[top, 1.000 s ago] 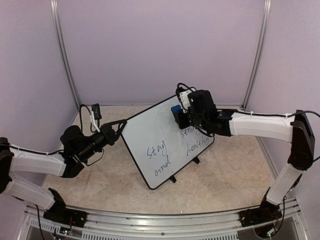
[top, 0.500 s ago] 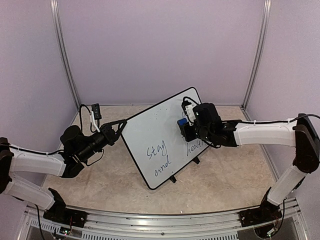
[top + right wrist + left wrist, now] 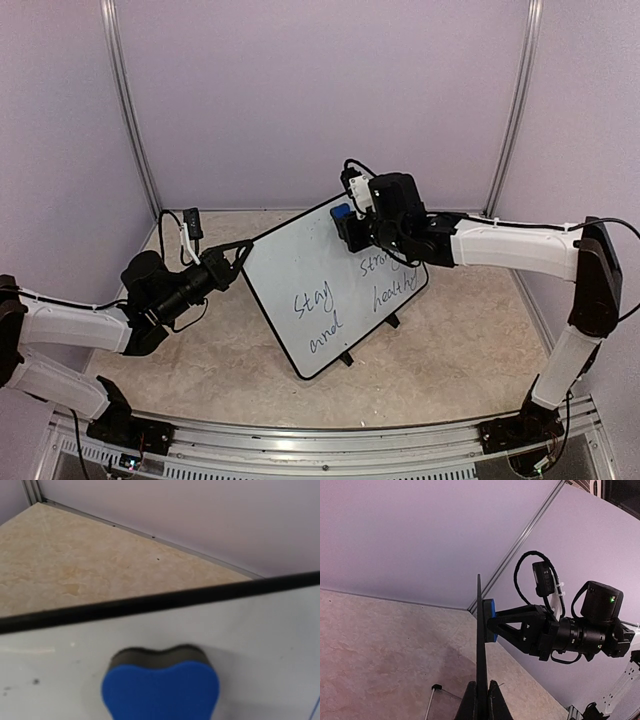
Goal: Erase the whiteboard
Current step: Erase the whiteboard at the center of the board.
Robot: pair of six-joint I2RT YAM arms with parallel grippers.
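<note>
Pale lavender wall panels (image 3: 320, 90) are closing in the back and both sides of the top view, and a beige marbled tabletop (image 3: 450, 350) is spreading across its lower half, with a silver metal rail showing along the bottom of the frame.

The left arm is reaching from the lower left corner toward the centre, its forearm lying low and nearly level. The left gripper (image 3: 243, 250) is pinching the left edge of the whiteboard, jaws closed narrow on the thin black rim; in the left wrist view the two black fingers (image 3: 470, 705) are flanking the board seen edge-on at bottom centre.

The right arm is rising at the right edge of the frame, bending at the elbow, and stretching its white forearm leftward to the upper centre. The right gripper (image 3: 350, 225) is clamping a small blue-and-black eraser block (image 3: 342, 212).

The large glossy white whiteboard (image 3: 290, 265) is standing tilted in the middle of the frame, leaning back. The eraser is pressing flat against its face just below the top rim, near the upper corner. Dark handwriting (image 3: 318, 318) is covering the lower half of the board, below the eraser. Two small black stand feet (image 3: 347, 357) are resting on the tabletop under the lower edge.
</note>
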